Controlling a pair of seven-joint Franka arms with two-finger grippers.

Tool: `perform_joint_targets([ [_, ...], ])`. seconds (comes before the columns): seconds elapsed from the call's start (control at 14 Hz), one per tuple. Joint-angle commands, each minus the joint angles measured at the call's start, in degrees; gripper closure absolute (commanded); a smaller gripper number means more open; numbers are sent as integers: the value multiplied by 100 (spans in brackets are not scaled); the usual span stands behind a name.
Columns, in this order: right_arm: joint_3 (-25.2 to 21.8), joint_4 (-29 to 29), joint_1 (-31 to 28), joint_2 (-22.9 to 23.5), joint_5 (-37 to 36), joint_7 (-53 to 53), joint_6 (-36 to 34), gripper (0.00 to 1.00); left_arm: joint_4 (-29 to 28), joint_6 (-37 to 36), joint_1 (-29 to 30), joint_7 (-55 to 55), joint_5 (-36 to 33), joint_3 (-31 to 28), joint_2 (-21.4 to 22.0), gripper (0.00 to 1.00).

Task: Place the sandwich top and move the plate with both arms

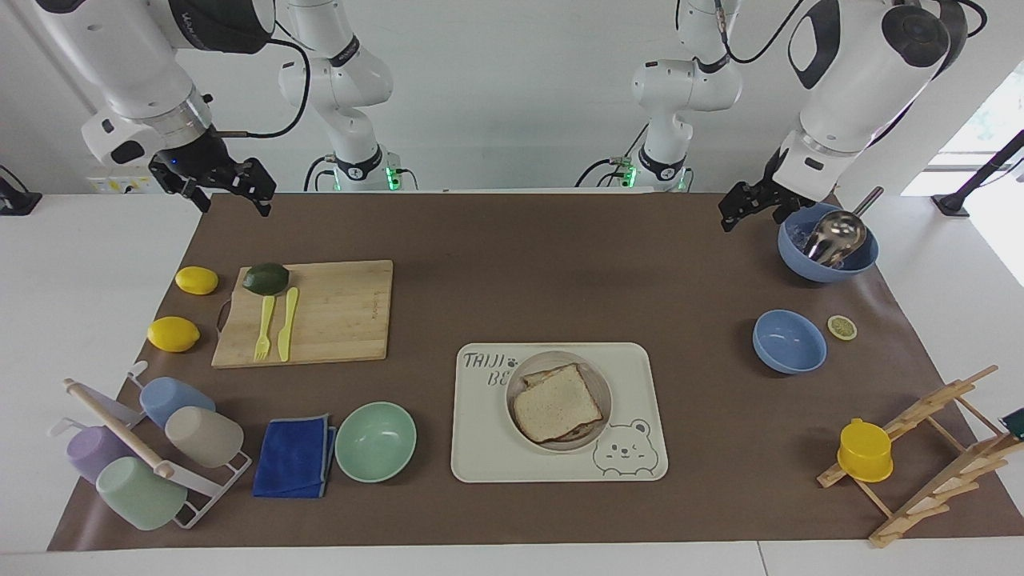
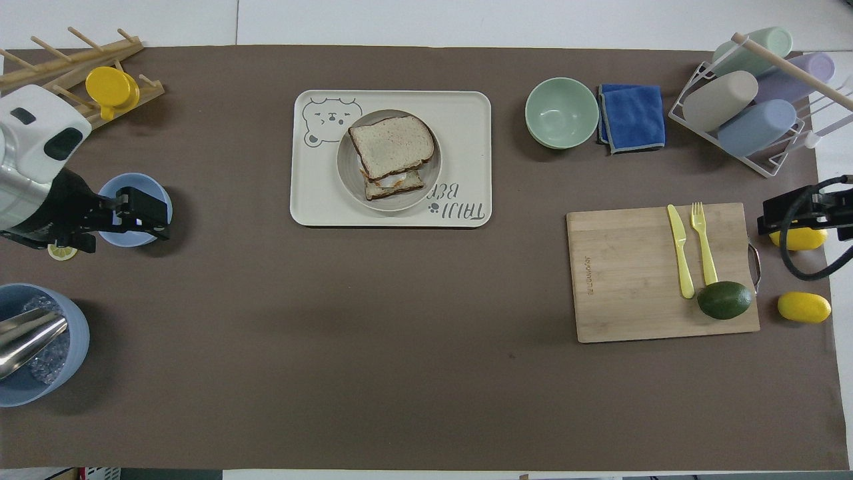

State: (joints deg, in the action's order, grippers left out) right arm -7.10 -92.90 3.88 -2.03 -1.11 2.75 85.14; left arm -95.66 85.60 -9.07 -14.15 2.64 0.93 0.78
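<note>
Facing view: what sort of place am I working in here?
Likely a lab mock-up of a kitchen table: a sandwich on a plate, a cutting board and a cup rack, under two bench-mounted robot arms.

The table is seen from two high cameras set half a turn apart. In the facing view the scene is looked at from across the table, with both arm bases at the top. In the overhead view it is looked down on steeply from the robots' end. The brown mat and the bear tray are shared, at similar range.
</note>
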Motion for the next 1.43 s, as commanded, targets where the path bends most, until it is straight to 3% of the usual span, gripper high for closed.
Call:
perform_joint_targets([
  [0.0, 42, 8, -36, -8, -21, -126, -85, 0, -339, 87, 160, 114, -106, 232, 213, 0],
  [0.14, 42, 9, -62, 1, -21, -126, -76, 0, -147, 490, 152, 105, -106, 223, 99, 0],
  [0.36, 42, 9, -63, 1, -12, -135, -76, 0, 249, 204, 169, 114, -105, 197, -86, 0],
  [1.36, 42, 9, -80, -8, -12, -91, -85, 0, 329, 115, 354, 123, -114, 232, -86, 0],
])
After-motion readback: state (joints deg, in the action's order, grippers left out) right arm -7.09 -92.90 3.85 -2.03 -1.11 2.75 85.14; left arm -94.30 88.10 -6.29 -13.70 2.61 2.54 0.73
